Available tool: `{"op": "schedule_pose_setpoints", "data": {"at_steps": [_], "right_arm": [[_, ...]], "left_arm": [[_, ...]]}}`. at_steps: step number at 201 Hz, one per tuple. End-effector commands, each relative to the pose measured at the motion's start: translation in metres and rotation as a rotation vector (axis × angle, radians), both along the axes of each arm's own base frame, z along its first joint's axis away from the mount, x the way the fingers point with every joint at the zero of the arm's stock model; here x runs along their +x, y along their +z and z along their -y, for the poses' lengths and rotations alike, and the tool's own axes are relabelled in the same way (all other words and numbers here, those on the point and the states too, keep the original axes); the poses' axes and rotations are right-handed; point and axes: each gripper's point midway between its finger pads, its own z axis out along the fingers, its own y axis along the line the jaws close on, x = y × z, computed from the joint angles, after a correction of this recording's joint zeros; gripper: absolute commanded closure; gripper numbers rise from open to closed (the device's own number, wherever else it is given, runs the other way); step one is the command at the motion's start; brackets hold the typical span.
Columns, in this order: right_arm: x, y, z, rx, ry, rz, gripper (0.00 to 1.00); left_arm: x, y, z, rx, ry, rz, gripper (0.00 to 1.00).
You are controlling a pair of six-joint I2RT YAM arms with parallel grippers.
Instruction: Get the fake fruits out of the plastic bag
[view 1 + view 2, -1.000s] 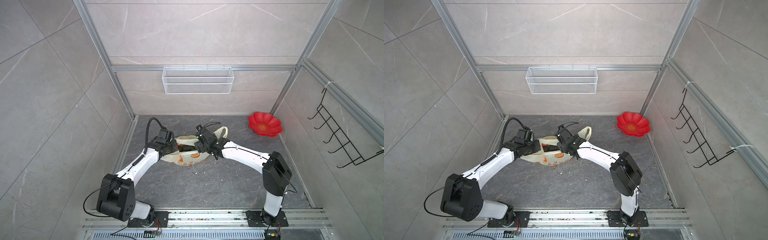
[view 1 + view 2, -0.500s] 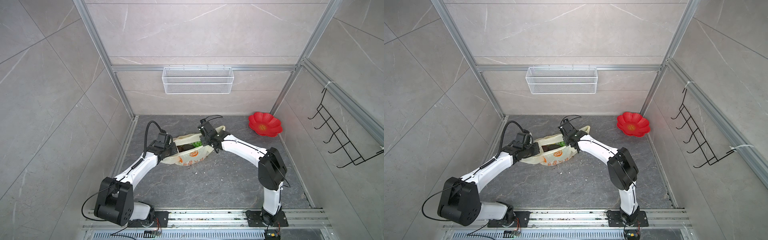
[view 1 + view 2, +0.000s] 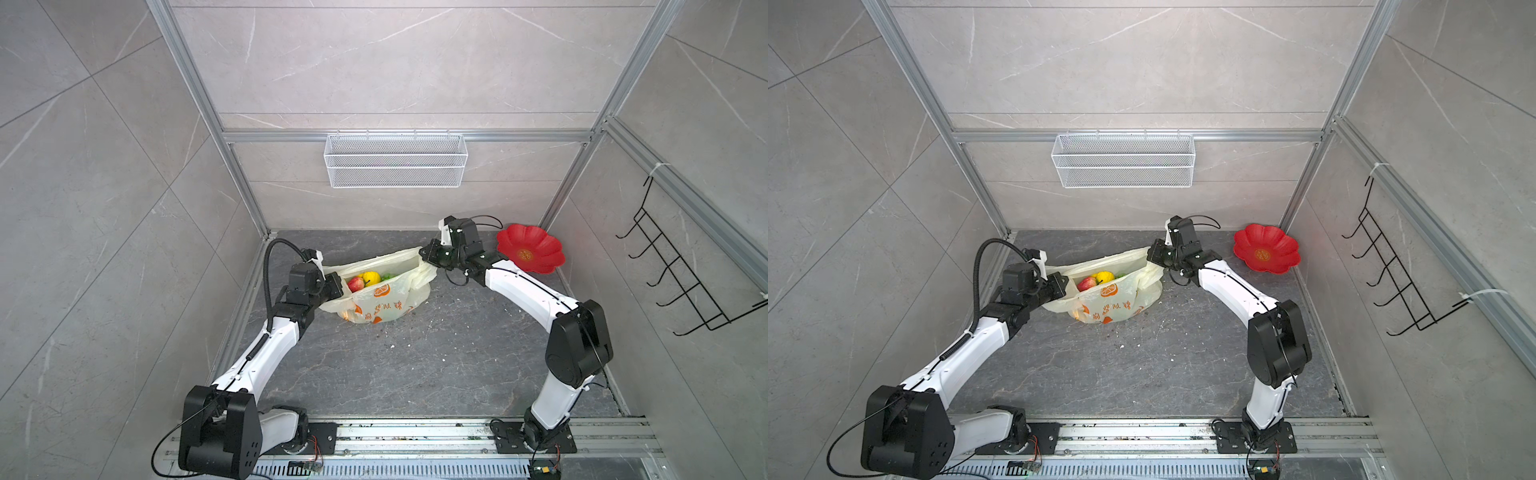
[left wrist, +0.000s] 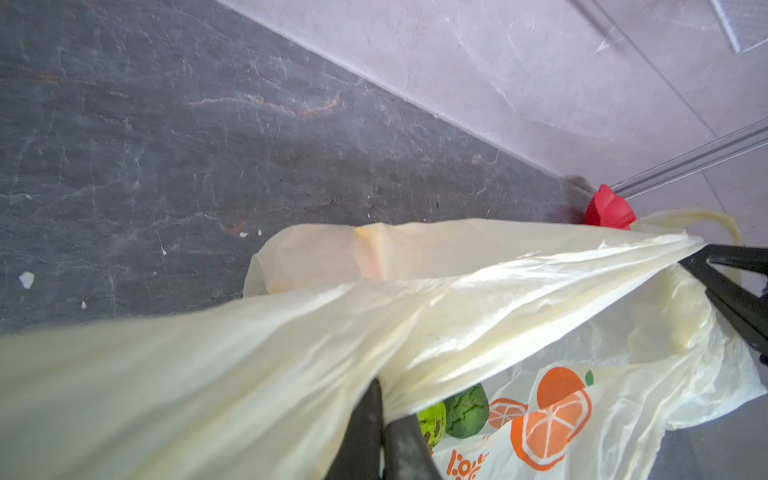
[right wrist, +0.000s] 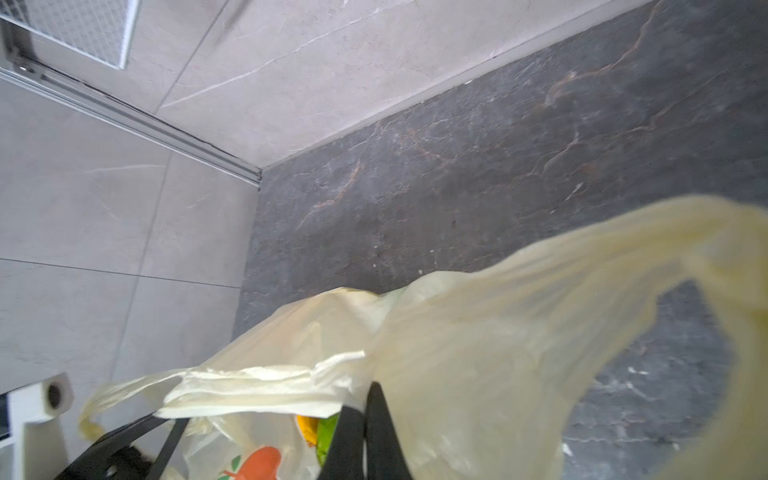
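Only two bits of print in here. The plastic bag [image 3: 409, 291] has a row of orange characters [image 3: 380, 308] across its front face, just under an orange-slice picture. It shows in both top views, but the strokes are too small to read. The left wrist view catches one end of that row [image 4: 467, 463], skewed and cut off, so not legible either. The red plate [image 3: 540, 266] in the floor's far right corner carries a small gold emblem [image 3: 525, 252] at its centre, which I can't make out.
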Motion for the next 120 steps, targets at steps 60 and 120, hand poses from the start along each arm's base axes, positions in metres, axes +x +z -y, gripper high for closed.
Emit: {"op": "schedule_pose_setpoints", "data": {"at_steps": [60,120], "right_arm": [[-0.004,0.008,0.038,0.047,-0.13,0.079,1.0],[-0.022,0.013,0.006,0.013,-0.074,0.121,1.0]], "left_arm": [[-0.001,-0.014,0.004,0.141,0.012,-0.132,0.81],[-0.031,-0.014,-0.003,0.247,0.195,-0.276,0.25]]}}
